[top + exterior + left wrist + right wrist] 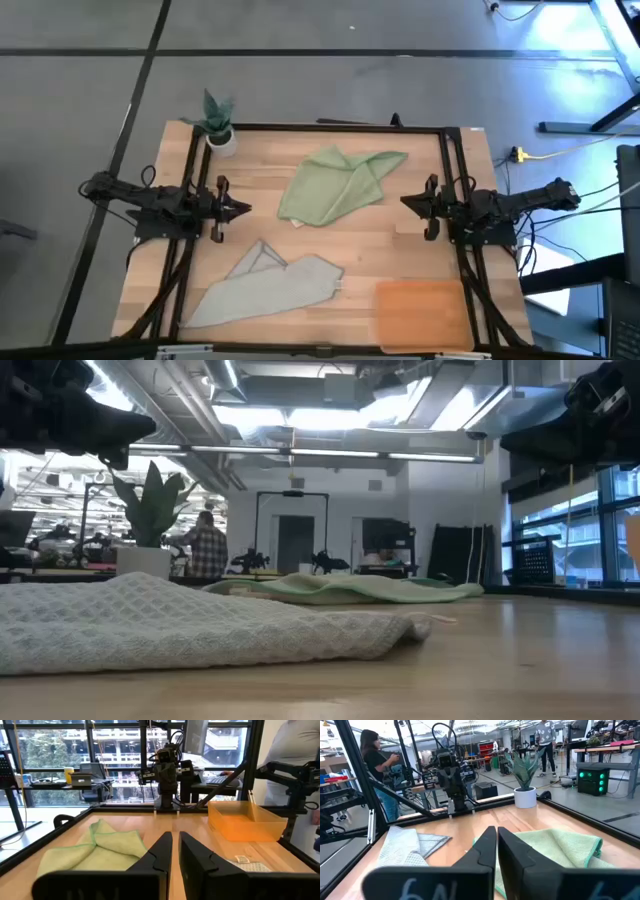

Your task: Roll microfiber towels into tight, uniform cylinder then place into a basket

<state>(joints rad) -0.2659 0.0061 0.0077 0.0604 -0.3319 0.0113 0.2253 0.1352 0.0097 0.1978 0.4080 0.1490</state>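
Note:
A pale sage green towel (338, 186) lies crumpled and partly folded on the far middle of the table. It also shows in the left wrist view (95, 851) and in the right wrist view (555, 851). A pale grey towel (268, 288) lies loosely spread at the near left, one corner folded up. It fills the left of the low view (180, 625). The orange-brown basket (420, 312) stands at the near right corner. My left gripper (245, 209) is shut and empty at the table's left side, above the table. My right gripper (405, 202) is shut and empty at the right side.
A small green potted plant (218, 128) in a white pot stands at the far left corner. A black frame (330, 127) runs round the tabletop. People stand in the room beyond the table. Bare wood (395, 250) lies between the towels and the basket.

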